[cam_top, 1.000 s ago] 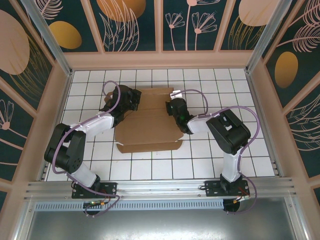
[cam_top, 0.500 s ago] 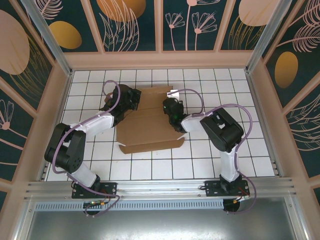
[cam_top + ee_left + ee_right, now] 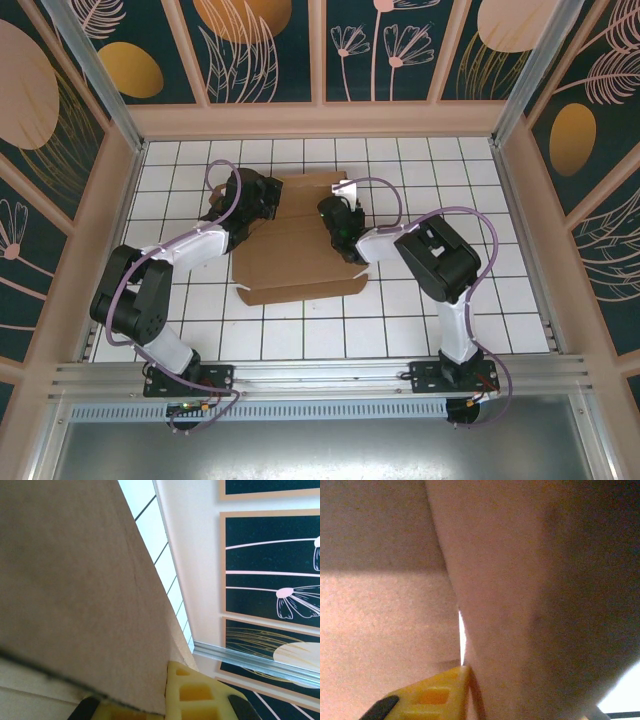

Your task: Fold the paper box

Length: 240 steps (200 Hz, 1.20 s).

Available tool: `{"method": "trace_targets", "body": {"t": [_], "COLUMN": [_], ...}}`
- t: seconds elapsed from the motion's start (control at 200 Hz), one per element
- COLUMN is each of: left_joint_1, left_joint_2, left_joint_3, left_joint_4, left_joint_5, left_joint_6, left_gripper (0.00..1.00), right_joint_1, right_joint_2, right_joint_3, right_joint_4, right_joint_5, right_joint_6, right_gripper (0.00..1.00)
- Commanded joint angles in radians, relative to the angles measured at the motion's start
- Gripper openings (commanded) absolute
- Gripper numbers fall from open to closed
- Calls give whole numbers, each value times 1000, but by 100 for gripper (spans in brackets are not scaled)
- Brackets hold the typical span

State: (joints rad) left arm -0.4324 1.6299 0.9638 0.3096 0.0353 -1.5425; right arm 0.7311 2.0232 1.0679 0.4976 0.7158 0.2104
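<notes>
The paper box (image 3: 300, 262) is a brown cardboard sheet with flaps, lying partly folded in the middle of the white tiled table. My left gripper (image 3: 262, 202) is at its far left part. In the left wrist view a cardboard flap (image 3: 85, 590) runs between the yellow fingers (image 3: 200, 695), and the left gripper (image 3: 162, 700) is shut on it. My right gripper (image 3: 332, 212) is at the box's far right part. In the right wrist view a flap (image 3: 530, 605) lies tight against the one yellow finger (image 3: 435, 696) that shows; the other finger is hidden behind the cardboard.
The tiled table (image 3: 450, 180) is fenced by pink-framed walls (image 3: 320, 118) at the back and both sides. An aluminium rail (image 3: 320, 375) runs along the near edge by the arm bases. Bare tiles lie right of and in front of the box.
My right gripper has slid left, further over the box, and its jaws have closed on a flap. The left arm and its grip have not moved.
</notes>
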Motion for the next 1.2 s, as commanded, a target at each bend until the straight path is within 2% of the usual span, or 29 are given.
{"method": "trace_targets", "body": {"t": [0.0,0.035,0.275,0.355,0.45,0.606,0.691,0.796,0.871,0.981,1.066,1.131,1.196], "left_joint_1": [-10,-10,-20,-21,-22,-21,-21,-22,-22,-22,-20,-10,29], "left_joint_2": [10,10,28,25,21,-45,-101,-176,-240,-365,-454,-507,-532], "left_joint_3": [-14,-14,-17,-26,-34,-39,-84,-124,-131,-140,-80,-36,1], "left_joint_4": [-97,-100,-61,-33,15,-66,-33,-47,-126,-238,-440,-551,-604], "left_joint_5": [63,62,108,125,172,164,191,223,218,184,101,21,24], "left_joint_6": [32,33,31,42,79,134,133,166,253,484,726,825,871], "left_gripper": [0,0,0,13,34,69,81,83,82,79,79,79,80], "right_joint_1": [-12,-12,-10,-12,-15,-25,-33,-53,-77,-123,-155,-169,-179], "right_joint_2": [-22,-16,-12,-24,-45,-67,-83,-104,-129,-173,-203,-223,-240], "right_joint_3": [-21,-13,5,-7,-36,-74,-92,-127,-162,-212,-246,-270,-296], "right_joint_4": [-41,-52,-64,-52,-29,-16,0,39,61,81,89,105,126], "right_joint_5": [24,31,48,50,44,50,59,55,25,-60,-116,-141,-162], "right_joint_6": [10,11,7,-6,-12,-7,-14,-37,-41,-41,-52,-67,-85], "right_gripper": [5,0,0,0,0,0,0,0,0,0,0,0,0]}}
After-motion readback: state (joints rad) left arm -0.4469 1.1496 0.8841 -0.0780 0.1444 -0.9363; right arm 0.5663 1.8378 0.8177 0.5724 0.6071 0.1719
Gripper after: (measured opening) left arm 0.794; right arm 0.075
